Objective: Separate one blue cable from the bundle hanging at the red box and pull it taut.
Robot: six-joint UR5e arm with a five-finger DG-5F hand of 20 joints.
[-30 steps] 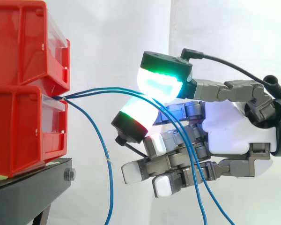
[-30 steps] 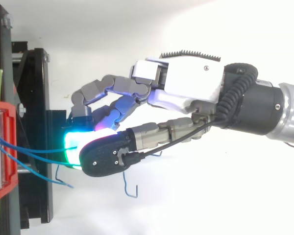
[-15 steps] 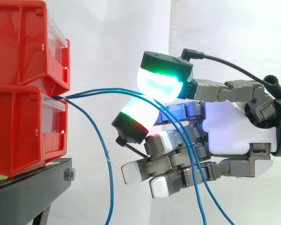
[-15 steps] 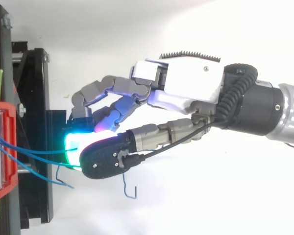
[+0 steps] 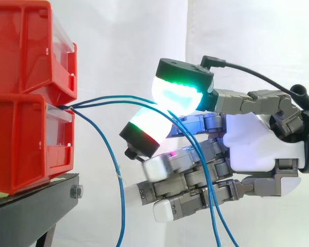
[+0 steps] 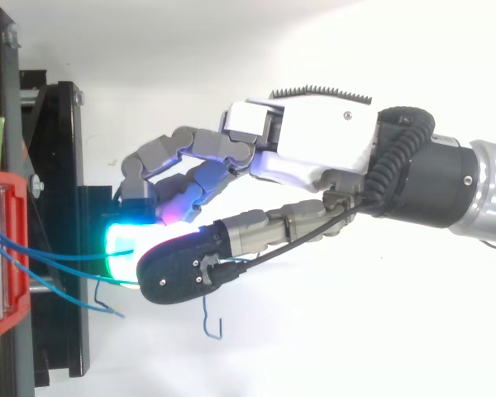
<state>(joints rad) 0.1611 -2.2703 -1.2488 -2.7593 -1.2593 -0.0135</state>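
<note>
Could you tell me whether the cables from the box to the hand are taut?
Not taut: two blue cables arch loosely from the red box to the hand; a third hangs slack.

Stacked red plastic bins (image 5: 26,103) on a black metal stand (image 5: 31,206) block the left, thin blue cables (image 5: 107,101) cross the gap to the hand (image 5: 252,144), and open air lies above them.

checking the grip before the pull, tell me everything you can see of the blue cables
Three thin blue cables leave the gap between the stacked red bins. Two run almost level, pinched between the glowing pads of the hand, then drop past its fingers. The third sags free, hanging beside the stand.
</note>
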